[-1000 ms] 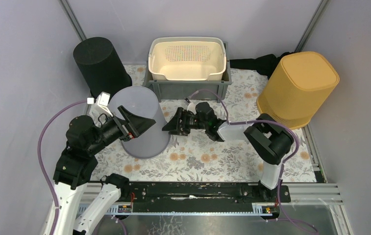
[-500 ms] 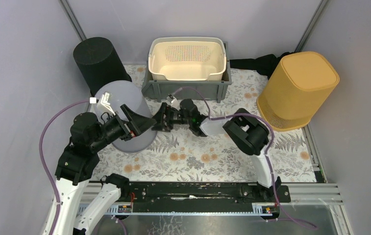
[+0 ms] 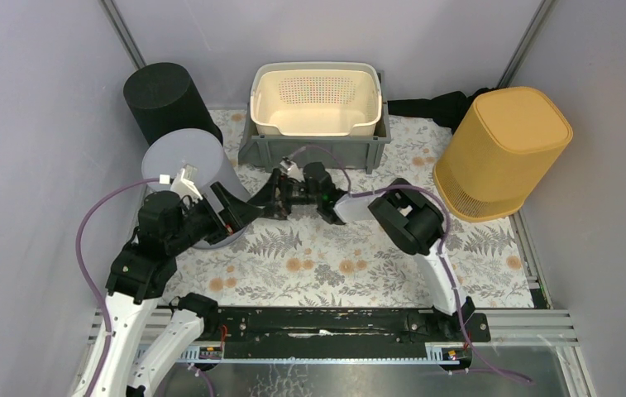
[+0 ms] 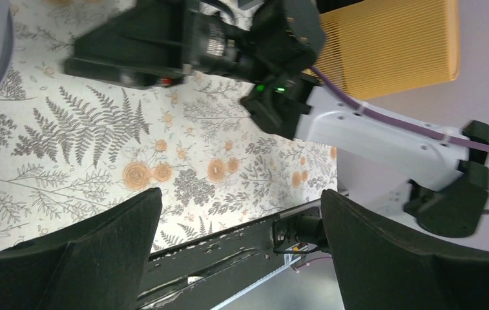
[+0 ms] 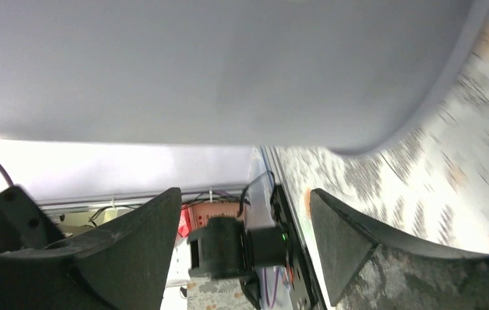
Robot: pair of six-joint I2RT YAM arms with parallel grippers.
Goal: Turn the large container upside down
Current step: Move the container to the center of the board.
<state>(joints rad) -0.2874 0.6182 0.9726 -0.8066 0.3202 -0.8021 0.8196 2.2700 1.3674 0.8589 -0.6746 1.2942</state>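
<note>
grey container [image 3: 183, 161]: closed end up, on tabletop [image 3: 359, 256], to the front-left of grey crate [image 3: 326, 150] | left tool [image 4: 238, 206]: wide, empty, front-left of crate | right tool [image 5: 245, 194]: spread apart, empty, just before crate front

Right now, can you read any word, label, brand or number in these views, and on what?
No text can be read.
On the left arm's wrist, a small white tag: too small to read.
In the right wrist view, a red patch: blurred.
On the large grey plastic container: no marking visible.
</note>
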